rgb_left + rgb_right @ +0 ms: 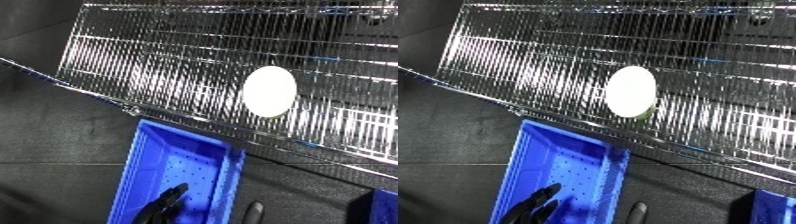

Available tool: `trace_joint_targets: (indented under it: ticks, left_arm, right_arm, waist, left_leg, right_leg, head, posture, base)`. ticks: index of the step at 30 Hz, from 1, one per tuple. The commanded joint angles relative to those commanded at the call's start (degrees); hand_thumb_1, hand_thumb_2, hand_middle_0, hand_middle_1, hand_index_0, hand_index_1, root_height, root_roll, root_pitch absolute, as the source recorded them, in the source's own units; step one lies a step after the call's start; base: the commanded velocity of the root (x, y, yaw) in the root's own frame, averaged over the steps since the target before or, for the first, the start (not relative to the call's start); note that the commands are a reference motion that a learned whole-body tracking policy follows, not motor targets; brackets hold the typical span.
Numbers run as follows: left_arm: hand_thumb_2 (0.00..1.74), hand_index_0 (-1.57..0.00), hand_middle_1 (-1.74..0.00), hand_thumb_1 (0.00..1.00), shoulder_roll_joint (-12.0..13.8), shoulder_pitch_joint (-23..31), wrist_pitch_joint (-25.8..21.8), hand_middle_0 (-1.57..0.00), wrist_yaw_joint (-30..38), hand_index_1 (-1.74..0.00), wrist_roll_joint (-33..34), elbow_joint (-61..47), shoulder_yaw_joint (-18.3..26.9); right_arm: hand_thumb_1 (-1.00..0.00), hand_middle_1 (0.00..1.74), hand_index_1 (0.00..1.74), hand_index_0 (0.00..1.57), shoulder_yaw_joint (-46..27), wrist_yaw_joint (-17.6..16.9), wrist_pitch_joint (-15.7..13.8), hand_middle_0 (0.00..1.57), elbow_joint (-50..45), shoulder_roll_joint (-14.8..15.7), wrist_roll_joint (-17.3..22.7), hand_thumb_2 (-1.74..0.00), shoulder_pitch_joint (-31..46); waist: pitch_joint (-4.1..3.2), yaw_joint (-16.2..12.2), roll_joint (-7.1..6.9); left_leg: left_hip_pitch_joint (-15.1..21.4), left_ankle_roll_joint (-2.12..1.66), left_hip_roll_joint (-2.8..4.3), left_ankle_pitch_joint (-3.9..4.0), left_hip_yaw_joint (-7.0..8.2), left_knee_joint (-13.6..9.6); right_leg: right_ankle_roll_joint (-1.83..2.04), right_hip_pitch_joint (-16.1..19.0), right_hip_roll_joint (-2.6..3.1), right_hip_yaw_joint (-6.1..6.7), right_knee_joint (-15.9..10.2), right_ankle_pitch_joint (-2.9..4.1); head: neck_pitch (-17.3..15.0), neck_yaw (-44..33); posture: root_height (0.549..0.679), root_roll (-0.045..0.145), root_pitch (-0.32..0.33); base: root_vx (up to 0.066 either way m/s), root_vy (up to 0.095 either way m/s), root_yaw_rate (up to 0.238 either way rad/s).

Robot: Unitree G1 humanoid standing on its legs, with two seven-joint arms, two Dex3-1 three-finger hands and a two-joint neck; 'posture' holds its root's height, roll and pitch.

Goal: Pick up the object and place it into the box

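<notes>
At the lower edge a black hand (167, 204) hangs over the blue bin (142, 165) with its fingers relaxed and holding nothing, and a second dark fingertip (257, 209) shows just beside the bin's right wall, though I cannot tell which hand is which or whether that second one is open. The white round object (269, 91) lies well beyond the hand on the wire shelf (133, 65), above the bin. I judge it may roll or slip through smooth fingers on the wires; no writing or label is readable.

Wire shelf (160, 65) bearing white round object (269, 91)
</notes>
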Motion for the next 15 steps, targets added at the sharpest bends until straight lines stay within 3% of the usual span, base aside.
trace_joint_targets:
  ticks: [7, 15]
  left_arm:
    - [0.00, 0.00, 0.00, 0.00, 6.73, 1.76, -4.04, 0.00, 1.38, 0.00, -8.44, -27.25, -0.03]
    - [0.00, 0.00, 0.00, 0.00, 8.90, 2.26, -5.08, 0.00, 1.06, 0.00, -12.77, -44.36, 3.71]
  right_arm:
    - [0.00, 0.00, 0.00, 0.00, -1.78, 0.50, -0.92, 0.00, 1.50, -1.80, 3.51, 0.00, 2.79]
    - [0.00, 0.00, 0.00, 0.00, -3.88, 1.52, -1.53, 0.00, 3.08, -1.53, 6.93, 0.00, 4.47]
  waist:
    - [0.05, 2.17, 0.83]
    - [0.05, 3.93, 0.40]
  left_leg:
    - [-0.84, 0.03, -1.34, -0.46, -1.22, -0.06]
    - [-0.82, -0.01, -2.38, -0.50, -2.29, -0.66]
  right_leg:
    - [0.21, -0.17, -0.96, -1.34, 0.09, 0.26]
    - [0.26, 0.33, -1.52, -2.69, -0.36, 0.74]
  head:
    - [-1.30, 8.37]
    - [-1.81, 13.71]
  posture:
    - [0.644, 0.034, 0.065]
    - [0.646, 0.034, 0.068]
  base:
    - [-0.005, -0.022, 0.166]
    - [0.014, -0.055, 0.132]
